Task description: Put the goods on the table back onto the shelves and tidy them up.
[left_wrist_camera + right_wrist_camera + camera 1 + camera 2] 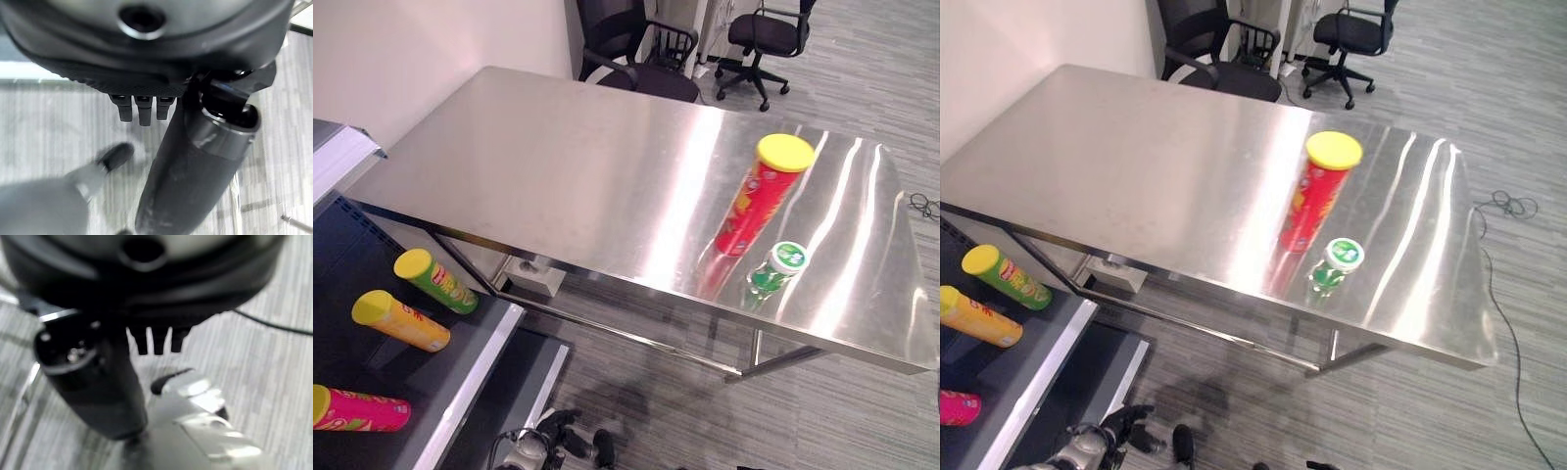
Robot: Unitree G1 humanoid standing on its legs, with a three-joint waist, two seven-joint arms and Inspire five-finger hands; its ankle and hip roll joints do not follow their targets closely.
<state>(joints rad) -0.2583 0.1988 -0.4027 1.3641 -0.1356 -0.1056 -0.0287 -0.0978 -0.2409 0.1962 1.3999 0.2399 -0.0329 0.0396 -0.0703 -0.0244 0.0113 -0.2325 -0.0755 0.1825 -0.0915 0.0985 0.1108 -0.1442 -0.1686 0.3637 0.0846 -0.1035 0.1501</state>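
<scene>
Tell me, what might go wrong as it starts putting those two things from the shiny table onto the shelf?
The tall red can is slim and upright, so a nudge could topple it. The small green bottle stands right beside it and might get knocked during a grasp. Both sit near the table edge, so a fallen one could perhaps roll off.

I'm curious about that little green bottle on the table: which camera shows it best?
The left eye view: the green bottle stands near the table's front edge beside the red can. The right eye view shows the same. Both wrist views look at floor.
</scene>
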